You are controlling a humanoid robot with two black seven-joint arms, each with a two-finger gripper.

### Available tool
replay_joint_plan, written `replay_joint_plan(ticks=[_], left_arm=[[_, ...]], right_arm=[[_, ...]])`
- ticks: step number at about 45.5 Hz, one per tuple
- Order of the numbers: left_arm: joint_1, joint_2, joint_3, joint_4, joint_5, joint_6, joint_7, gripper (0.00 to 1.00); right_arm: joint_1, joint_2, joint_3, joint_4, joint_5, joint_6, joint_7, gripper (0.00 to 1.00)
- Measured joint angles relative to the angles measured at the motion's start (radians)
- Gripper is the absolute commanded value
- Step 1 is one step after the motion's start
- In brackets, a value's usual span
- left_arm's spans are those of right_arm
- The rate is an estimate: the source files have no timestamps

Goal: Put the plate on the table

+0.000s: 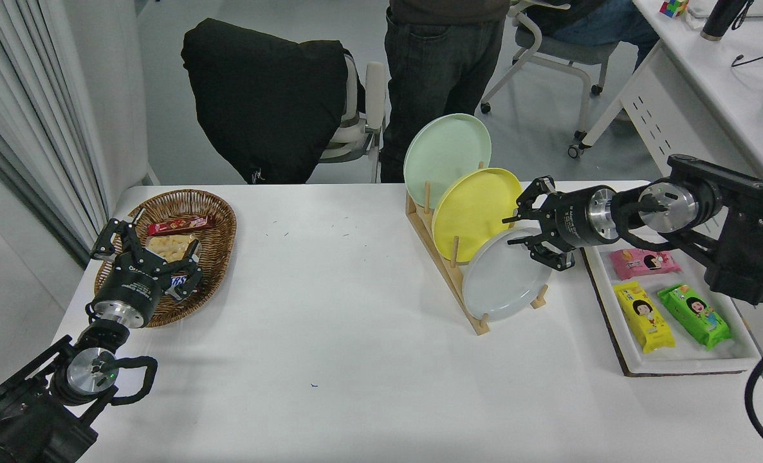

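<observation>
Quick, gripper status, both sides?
Left gripper: open, empty, parked over the basket.
Right gripper: partly closed, fingers closing at the grey plate's upper rim, not holding it; plate in the rack.

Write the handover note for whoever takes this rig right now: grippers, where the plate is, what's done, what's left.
Right gripper: partly closed and closing, at the upper right rim of the light grey plate, not closed on it.
Left gripper: open, parked at the lower left over the wicker basket.
The plate stands tilted in the front slot of the wooden rack, in front of the yellow plate and the mint-green plate.
Done: the approach only.
Left: grip the rim, lift the plate out, lay it flat on the white table.
</observation>
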Motion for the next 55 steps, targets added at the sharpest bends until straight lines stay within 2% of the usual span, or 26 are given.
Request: replay_joint_plan(ticks=[12, 16, 43, 55], left_arm=[[0.000, 0.000, 0.000, 0.000, 0.000, 0.000, 0.000, 0.98], [0.000, 0.000, 0.000, 0.000, 0.000, 0.000, 0.000, 0.98], [0.000, 0.000, 0.000, 0.000, 0.000, 0.000, 0.000, 0.98], [0.000, 0.000, 0.000, 0.000, 0.000, 0.000, 0.000, 0.98]], right_arm=[[0.003, 0.003, 0.001, 0.000, 0.000, -0.002, 0.000, 0.31], [0.004, 0.003, 0.002, -0.001, -0.001, -0.004, -0.001, 0.27], [0.004, -0.003, 0.001, 0.013, -0.004, -0.009, -0.007, 0.27], [0.004, -0.006, 0.013, 0.020, -0.021, -0.009, -0.006, 0.24]])
